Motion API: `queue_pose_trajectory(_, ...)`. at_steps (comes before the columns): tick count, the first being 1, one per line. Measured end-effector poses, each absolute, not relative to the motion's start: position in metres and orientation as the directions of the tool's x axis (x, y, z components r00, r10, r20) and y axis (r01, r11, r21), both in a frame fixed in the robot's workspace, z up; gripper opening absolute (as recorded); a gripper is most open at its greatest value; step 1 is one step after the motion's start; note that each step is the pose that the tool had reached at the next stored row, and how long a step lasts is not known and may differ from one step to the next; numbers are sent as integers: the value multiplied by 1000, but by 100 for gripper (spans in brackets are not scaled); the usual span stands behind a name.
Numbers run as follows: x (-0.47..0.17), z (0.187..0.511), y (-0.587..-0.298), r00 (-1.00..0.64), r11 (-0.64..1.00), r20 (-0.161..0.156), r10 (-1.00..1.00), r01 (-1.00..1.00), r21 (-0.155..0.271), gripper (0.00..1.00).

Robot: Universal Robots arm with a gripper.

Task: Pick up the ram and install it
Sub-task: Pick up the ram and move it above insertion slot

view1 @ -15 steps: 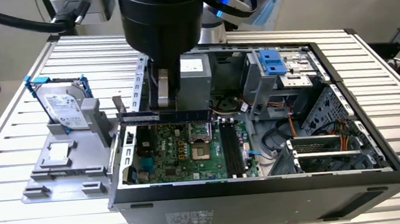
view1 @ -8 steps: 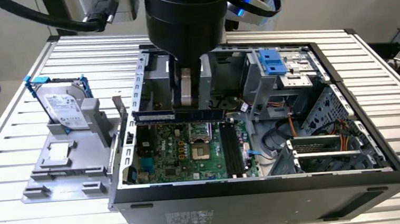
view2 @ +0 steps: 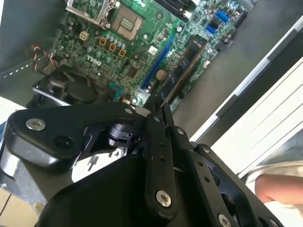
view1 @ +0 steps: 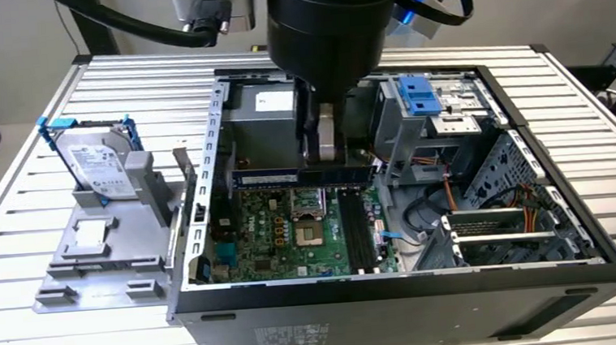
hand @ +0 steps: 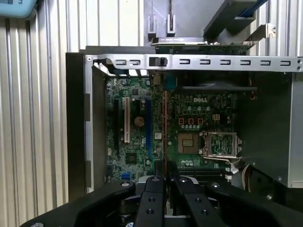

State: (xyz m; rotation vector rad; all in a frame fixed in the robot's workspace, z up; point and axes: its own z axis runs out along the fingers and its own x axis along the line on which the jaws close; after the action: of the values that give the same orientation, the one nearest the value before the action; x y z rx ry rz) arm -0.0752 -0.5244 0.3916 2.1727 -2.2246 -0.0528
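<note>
The ram is a long, thin dark strip held level above the motherboard, inside the open computer case. My gripper comes down from above and is shut on the ram near its middle. I see the ram edge-on in the first wrist view and its face at a slant in the second, running out from between the shut fingertips. In the exterior view the ram lies across the direction of the long black slots, which are below it and closer to the case's near wall.
A silver-labelled hard drive in a blue frame leans on a grey fixture at the exterior view's left, outside the case. Drive bays and cables occupy the case's right side. Part of a person shows beyond the case.
</note>
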Motion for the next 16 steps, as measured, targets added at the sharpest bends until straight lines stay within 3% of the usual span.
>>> queue_pose_trajectory(16, -35, 391, -524, -24, 24, -1, -1000, -999, 47, 0)
